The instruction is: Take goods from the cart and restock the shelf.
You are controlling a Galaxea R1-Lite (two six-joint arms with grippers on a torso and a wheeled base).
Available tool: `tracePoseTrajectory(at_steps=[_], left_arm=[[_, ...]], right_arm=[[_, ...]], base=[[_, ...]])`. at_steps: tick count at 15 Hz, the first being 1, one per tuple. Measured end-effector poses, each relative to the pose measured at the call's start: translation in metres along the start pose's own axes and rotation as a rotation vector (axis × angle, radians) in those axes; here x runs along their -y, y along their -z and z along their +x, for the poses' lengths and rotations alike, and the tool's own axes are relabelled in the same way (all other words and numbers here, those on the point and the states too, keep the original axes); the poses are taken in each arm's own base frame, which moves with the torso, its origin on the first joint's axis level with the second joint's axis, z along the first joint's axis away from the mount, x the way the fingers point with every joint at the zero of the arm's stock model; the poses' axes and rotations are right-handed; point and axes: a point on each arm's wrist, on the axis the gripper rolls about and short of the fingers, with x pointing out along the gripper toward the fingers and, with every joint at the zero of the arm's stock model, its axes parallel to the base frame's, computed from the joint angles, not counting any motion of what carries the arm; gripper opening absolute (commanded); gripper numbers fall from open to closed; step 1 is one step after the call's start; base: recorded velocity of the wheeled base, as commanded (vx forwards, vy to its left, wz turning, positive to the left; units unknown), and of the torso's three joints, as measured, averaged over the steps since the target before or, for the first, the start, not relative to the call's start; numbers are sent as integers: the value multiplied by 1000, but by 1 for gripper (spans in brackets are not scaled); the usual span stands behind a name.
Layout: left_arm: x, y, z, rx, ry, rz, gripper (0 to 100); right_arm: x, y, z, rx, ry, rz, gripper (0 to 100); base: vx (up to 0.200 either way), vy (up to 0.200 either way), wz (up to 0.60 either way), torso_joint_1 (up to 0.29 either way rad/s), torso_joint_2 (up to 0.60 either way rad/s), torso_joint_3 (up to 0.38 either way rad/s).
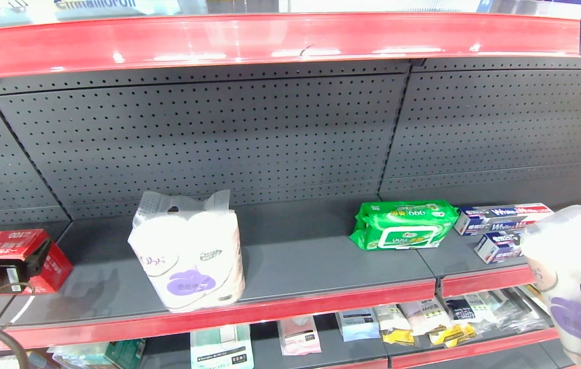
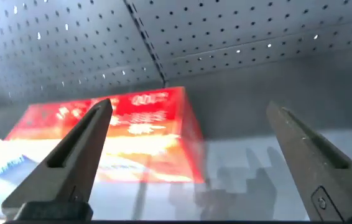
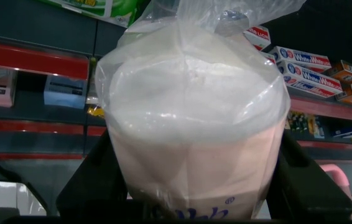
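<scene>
**Second tissue pack held at the shelf's right end**

The right gripper (image 3: 196,155) was clamped on a white, plastic-wrapped pack of toilet rolls with a purple label (image 1: 572,287). Its dark fingers (image 3: 95,180) pressed against both sides of the wrap. The held pack hung in front of the red front edge of the grey metal shelf (image 1: 311,256), at its right end, partly covering a stack of long blue-and-white cardboard boxes (image 1: 500,218). A matching white pack of rolls (image 1: 187,256) stood upright on the shelf board left of centre, close to the front edge. A flat green soft pack of wipes (image 1: 403,224) lay between it and the boxes. At the far left, the left gripper (image 2: 188,109) was spread wide with nothing between its fingers, facing a red rectangular cardboard box (image 2: 120,137) on the shelf.
</scene>
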Motion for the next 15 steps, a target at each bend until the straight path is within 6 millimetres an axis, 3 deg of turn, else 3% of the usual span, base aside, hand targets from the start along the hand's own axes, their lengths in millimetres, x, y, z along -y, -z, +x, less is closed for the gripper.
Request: tracePoseTrajectory(at_steps=[3,7,11,15], left_arm=[[14,-4,-7,-2,-10,-109,100],[29,-10,-23,-26,111,-189,100],[33,-19,-54,-18,323,-189,100],[33,-23,-101,-21,467,-183,100]], right_arm=[[0,0,0,2,1,6,0],[-1,2,0,-5,-3,13,0],[-1,2,-1,-1,-4,27,0],[0,0,-3,33,-30,30,0]], base=[[0,0,0,0,0,0],[0,0,0,0,0,0],[0,0,0,0,0,0],[0,0,0,0,0,0]])
